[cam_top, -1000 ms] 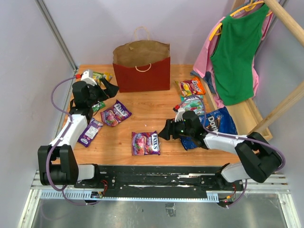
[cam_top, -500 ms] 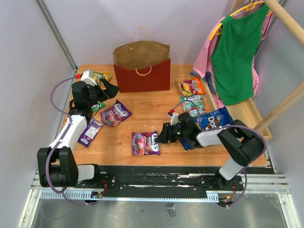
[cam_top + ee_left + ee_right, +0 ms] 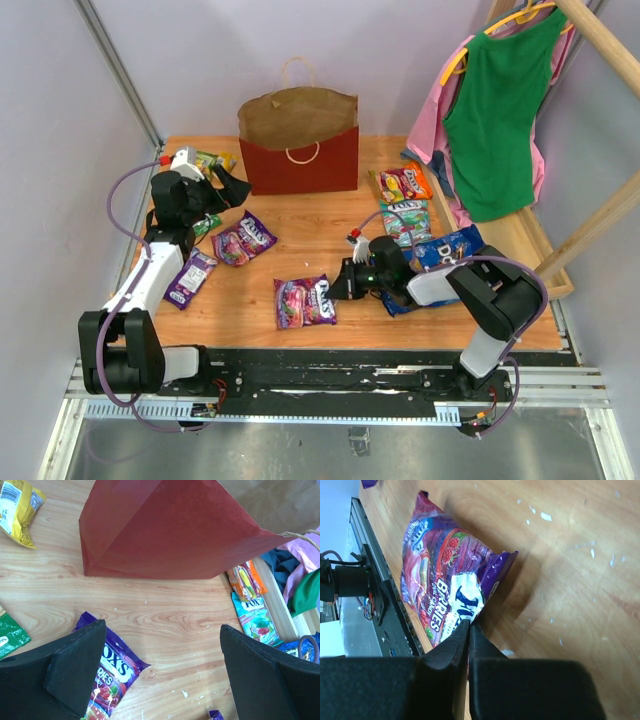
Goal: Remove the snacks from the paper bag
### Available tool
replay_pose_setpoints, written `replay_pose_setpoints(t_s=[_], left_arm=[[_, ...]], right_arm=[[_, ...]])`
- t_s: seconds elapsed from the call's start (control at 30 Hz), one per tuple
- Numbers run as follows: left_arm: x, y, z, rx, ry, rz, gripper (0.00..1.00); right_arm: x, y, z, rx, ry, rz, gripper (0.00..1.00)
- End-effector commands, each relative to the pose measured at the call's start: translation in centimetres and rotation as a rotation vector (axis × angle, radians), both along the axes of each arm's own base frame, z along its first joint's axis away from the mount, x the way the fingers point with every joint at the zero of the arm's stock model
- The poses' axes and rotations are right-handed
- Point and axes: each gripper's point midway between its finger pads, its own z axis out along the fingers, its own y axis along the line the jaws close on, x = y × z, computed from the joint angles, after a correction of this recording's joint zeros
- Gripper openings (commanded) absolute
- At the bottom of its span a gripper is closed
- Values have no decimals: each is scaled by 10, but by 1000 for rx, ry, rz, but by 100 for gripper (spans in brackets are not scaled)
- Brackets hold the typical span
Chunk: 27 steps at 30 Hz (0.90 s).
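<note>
The red paper bag [image 3: 300,160] [image 3: 170,535] stands upright at the back of the table. Snacks lie around it: a purple packet [image 3: 305,301] [image 3: 445,580] near the front, another purple packet [image 3: 243,240] [image 3: 107,675], a green-yellow packet [image 3: 210,160] [image 3: 17,507], an orange-red packet [image 3: 403,183], a teal packet [image 3: 405,220] and a blue chip bag [image 3: 455,250]. My right gripper [image 3: 340,283] [image 3: 469,622] is shut, its tips against the front purple packet's right edge; the edge is pinched between them. My left gripper [image 3: 225,180] [image 3: 162,645] hangs wide open left of the bag.
A small purple packet [image 3: 190,278] and a green one [image 3: 205,225] lie by the left arm. Green and pink garments [image 3: 495,110] hang on a wooden rack at the right. A black rail [image 3: 330,375] runs along the near edge.
My right gripper has moved left toward the front purple packet and closed at its edge. The packet has shifted slightly left. The left arm has not moved.
</note>
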Motion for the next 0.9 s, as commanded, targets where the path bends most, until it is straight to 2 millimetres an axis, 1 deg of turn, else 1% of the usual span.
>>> replay_pose_setpoints(t_s=[0.0,0.13,0.23,0.3,0.4,0.63,0.77,0.87], left_arm=[[5,1,22,15,-62,-6,100],[4,1,24,23,-61,-8,100],[2,3,24,35,-59,-5,100],[-1,4,25,44,-61,0,100],[-4,7,26,59,-60,16,100],[-18,10,30,61,-71,36,100],[-24,11,35,63,-80,44,100],[-25,9,38,50,-91,39,100]], right_arm=[[16,14,20,17,-71,13,1],[43,17,33,22,-112,-41,1],[69,10,37,32,-112,-119,1],[84,3,37,38,-98,-167,1],[102,-4,37,37,-98,-215,1],[135,-19,27,39,-86,-333,1],[148,-28,20,35,-49,-394,1],[156,-28,23,37,-58,-411,1]])
